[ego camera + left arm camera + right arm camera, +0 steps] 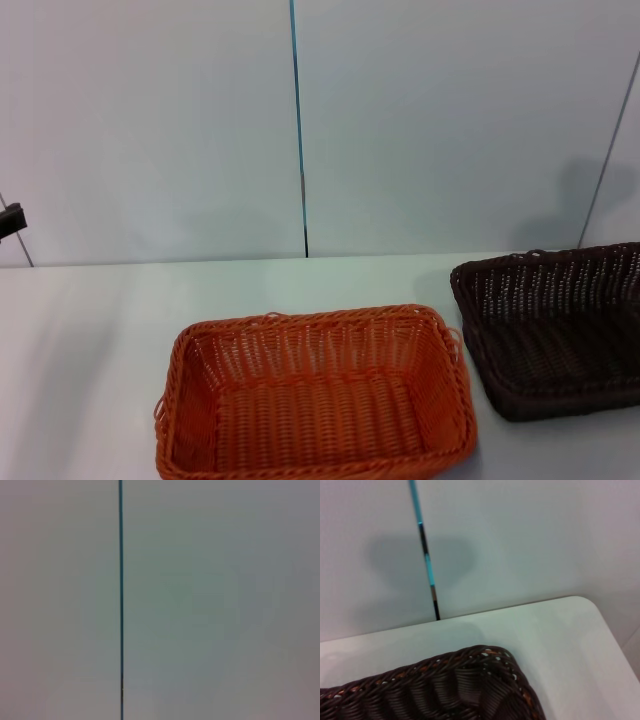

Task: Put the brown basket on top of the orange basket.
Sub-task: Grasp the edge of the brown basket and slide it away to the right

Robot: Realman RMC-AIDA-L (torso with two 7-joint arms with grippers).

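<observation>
At the far left edge of the head view, a small dark part (10,220) projects in front of the wall; whether it belongs to the left arm cannot be told. Neither gripper appears in any view, so whether the claws are apart or together cannot be told.

Left of the brown basket, the orange basket (315,395) sits flat on the white table (90,340), open side up, with its near rim at the lower edge of the head view. Its interior holds nothing visible.

Right of the orange basket, the brown basket (555,335) rests on the same table, also open side up. It stands slightly farther back than the orange basket and is cut off by the right edge of the head view. The two baskets are near each other but apart, with a strip of bare table between them.

The right wrist view shows one braided corner of the brown basket (445,690) from above, with a rounded table corner (580,615) beyond it. A thin blue seam (425,555) runs vertically on the pale wall (450,120) behind the table. The left wrist view shows only this wall and a seam.
</observation>
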